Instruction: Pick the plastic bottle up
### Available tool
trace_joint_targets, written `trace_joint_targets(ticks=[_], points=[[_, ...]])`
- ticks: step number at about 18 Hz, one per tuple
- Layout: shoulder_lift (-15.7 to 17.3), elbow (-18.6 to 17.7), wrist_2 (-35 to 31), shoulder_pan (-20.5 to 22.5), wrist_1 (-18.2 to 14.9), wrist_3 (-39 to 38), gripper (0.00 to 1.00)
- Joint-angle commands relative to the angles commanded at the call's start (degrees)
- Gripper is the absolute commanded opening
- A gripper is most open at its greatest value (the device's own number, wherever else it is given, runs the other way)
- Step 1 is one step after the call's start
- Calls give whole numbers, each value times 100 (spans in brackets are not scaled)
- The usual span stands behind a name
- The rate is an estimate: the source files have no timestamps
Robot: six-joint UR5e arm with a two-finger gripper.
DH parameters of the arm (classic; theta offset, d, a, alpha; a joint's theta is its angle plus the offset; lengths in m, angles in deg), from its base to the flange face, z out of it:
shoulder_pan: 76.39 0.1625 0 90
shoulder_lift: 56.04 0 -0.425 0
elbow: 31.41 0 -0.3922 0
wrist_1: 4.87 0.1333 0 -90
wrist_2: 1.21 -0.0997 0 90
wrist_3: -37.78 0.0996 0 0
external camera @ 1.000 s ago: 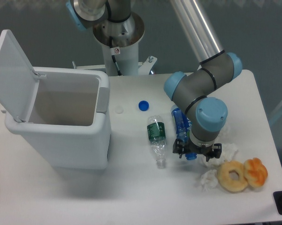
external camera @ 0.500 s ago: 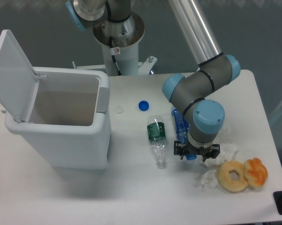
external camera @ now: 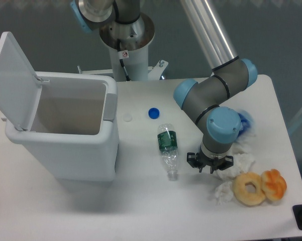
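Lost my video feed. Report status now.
Gripper low over the table, nothing seen in it; open or shut unclear. Plastic bottle a blue blur behind the wrist, not held. Green-label bottle lying alongside.

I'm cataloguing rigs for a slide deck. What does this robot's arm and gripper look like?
The arm is a shiny silver tube linked by dark grey rounded joint housings with light blue end caps. The gripper is small and black, with short dark fingers below the wrist. The base column is white with a small red-and-white sticker.

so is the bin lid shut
No, the bin's white lid stands tilted up at its left side, leaving the inside open.
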Motion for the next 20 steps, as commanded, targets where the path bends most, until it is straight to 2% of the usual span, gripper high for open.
trace_joint_targets(ticks=[1, 2, 3, 4, 5, 6, 9, 12, 15, 20], points=[[0, 0, 0, 0, 0, 0, 27], [0, 0, 0, 0, 0, 0, 32], [0, 9, 0, 0, 0, 0, 54], [9, 26, 0, 0, 0, 0, 69], [9, 44, -9, 0, 0, -9, 88], [26, 53, -9, 0, 0, -9, 97], [201, 106, 0, 26, -9, 0, 100], [596, -52, -17, 201, -227, 35, 100], [1036, -219, -26, 587, -719, 228, 100], [1336, -272, -26, 1571, -949, 1131, 100]])
